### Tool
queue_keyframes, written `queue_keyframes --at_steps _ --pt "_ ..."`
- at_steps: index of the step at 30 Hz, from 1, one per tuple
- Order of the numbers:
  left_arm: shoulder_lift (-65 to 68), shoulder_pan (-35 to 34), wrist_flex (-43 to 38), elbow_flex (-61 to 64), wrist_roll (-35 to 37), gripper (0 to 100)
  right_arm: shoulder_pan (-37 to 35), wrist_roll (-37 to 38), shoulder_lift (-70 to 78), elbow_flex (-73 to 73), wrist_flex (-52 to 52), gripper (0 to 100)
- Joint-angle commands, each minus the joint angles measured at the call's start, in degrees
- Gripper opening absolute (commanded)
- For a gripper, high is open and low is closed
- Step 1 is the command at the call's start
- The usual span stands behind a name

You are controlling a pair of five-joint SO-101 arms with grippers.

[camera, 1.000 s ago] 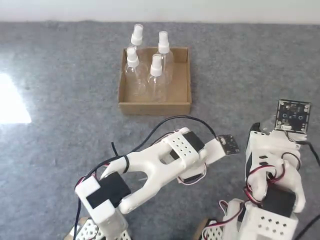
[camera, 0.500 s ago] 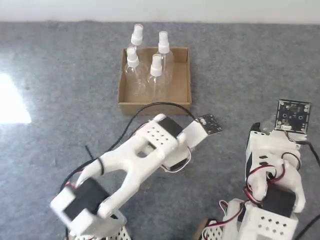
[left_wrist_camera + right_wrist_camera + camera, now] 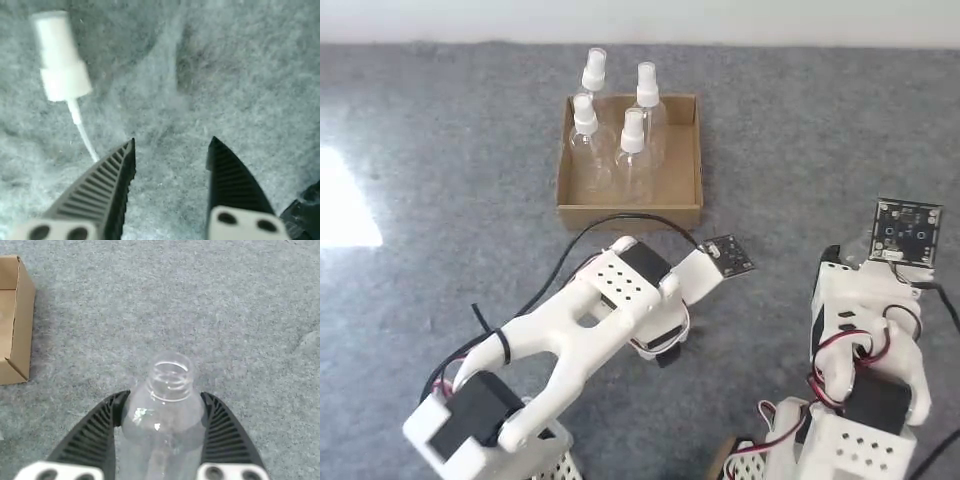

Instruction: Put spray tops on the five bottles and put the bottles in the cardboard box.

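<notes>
Spray top (image 3: pixel 60 60) (white plastic, thin tube) lies on fuzzy grey mat (image 3: pixel 240 75).

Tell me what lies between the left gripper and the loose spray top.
Only bare grey mat, in the left wrist view; the spray top's tube nearly reaches the left gripper.

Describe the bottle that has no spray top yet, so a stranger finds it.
From the cardboard box, go to the right gripper. It clamps one clear bottle. Unlike the four bottles at the box, its neck is open and uncapped.
</notes>
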Motion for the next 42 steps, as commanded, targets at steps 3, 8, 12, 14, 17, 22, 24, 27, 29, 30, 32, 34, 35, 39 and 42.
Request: queue_keyframes --at_steps 3,8,12,14,17,22,24,27,29,30,32,34,35,39,42 --pt "-3.4 -0.4 0.4 -6.3 -0.4 22 0.4 0.1 -1.0 -0.5 -1.1 7.5" --pt "-3.3 -3.0 0.1 -10.3 4.2 22 0.4 0.1 -1.0 -0.5 -1.1 7.5" --pt "-3.3 -8.1 0.1 -13.1 4.4 22 0.4 0.1 -1.0 -0.5 -1.1 7.5" --pt "-3.3 -9.4 -0.2 -13.4 4.2 22 0.4 0.1 -1.0 -0.5 -1.1 7.5" --pt "-1.9 -9.2 -0.6 -13.5 2.6 22 0.4 0.1 -1.0 -0.5 -1.1 7.5" --pt "8.2 -9.8 -0.4 -18.9 1.8 22 0.4 0.1 -1.0 -0.5 -1.1 7.5" --pt "14.0 -10.1 1.3 -23.4 1.8 20 0.4 0.1 -1.0 -0.5 -1.1 7.5" --pt "22.0 -10.2 4.9 -30.8 1.8 18 0.4 0.1 -1.0 -0.5 -1.1 7.5" --pt "26.5 -10.2 7.1 -34.8 1.8 18 0.4 0.1 -1.0 -0.5 -1.1 7.5" --pt "28.6 -10.2 8.0 -36.4 1.8 18 0.4 0.1 -1.0 -0.5 -1.1 7.5" --pt "32.4 -10.4 9.4 -39.4 1.7 18 0.4 0.1 -1.0 -0.5 -1.1 7.5" --pt "35.5 -10.4 10.2 -41.5 1.7 18 0.4 0.1 -1.0 -0.5 -1.1 7.5" --pt "36.7 -10.4 10.6 -42.3 1.7 18 0.4 0.1 -1.0 -0.5 -1.1 7.5" --pt "39.3 -10.5 13.0 -45.1 1.7 18 0.4 0.1 -1.0 -0.5 -1.1 7.5" --pt "39.9 -10.5 13.7 -45.6 1.8 18 0.4 0.1 -1.0 -0.5 -1.1 7.5"
